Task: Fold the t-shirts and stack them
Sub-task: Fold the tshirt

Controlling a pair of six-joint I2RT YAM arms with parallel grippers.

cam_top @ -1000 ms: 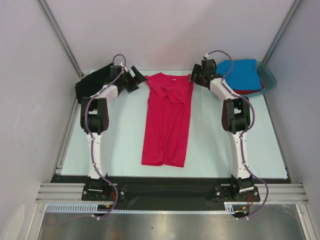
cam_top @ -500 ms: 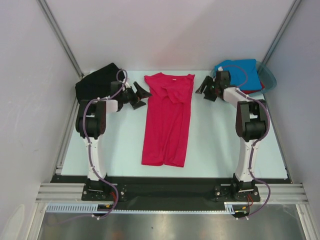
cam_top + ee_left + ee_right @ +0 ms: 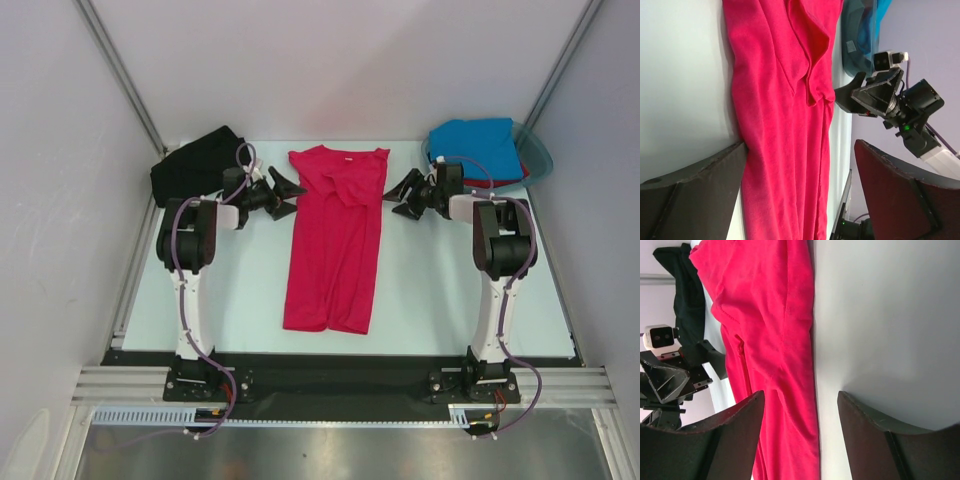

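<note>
The crimson-pink t-shirt (image 3: 335, 240) lies lengthwise on the table, both sides folded in, white neck label at the far end. It also shows in the left wrist view (image 3: 780, 115) and the right wrist view (image 3: 772, 340). My left gripper (image 3: 287, 190) is open just left of the shirt's upper part, holding nothing. My right gripper (image 3: 402, 193) is open just right of it, holding nothing. The black t-shirt (image 3: 190, 165) lies at the far left. The bright blue t-shirt (image 3: 480, 143) lies on the red one (image 3: 505, 180) in the tub.
The translucent teal tub (image 3: 538, 155) stands at the far right corner. Grey walls close in the table on both sides and behind. A black strip and metal rail run along the near edge (image 3: 340, 375).
Both grippers have drawn back from the shirt's shoulders and a little down beside it. Both arms have folded lower.
</note>
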